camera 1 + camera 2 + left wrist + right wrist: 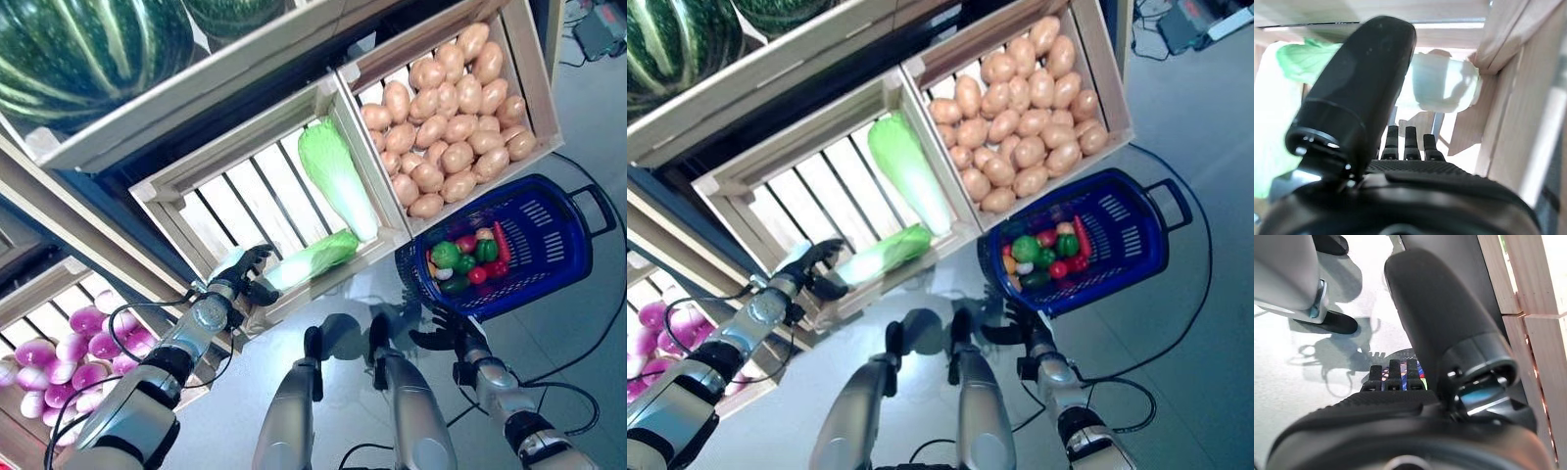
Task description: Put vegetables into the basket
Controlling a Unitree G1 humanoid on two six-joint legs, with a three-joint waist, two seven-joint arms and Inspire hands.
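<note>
Left hand (243,271) at the front rail of the slatted wooden crate (196,176), fingers relaxed beside the stem end of a napa cabbage (313,258) lying inside, second napa cabbage (336,179) leaning upright behind, right hand (446,333) spread, empty, just below the blue basket (549,245) on the floor, assorted small vegetables (468,262) inside basket, potato crate (451,108) adjacent.

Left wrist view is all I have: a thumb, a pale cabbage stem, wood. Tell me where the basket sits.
Observer: The blue basket stands on the floor to the robot's right, just below the potato crate. It already holds small vegetables.
Operator: Report the right hand.
Observer: The right hand is open and empty, beside the basket's near edge.
Operator: Say what else lies near my cabbage.
Observer: A second cabbage lies in the same crate, along the wall next to the potatoes, green end toward the back.
</note>
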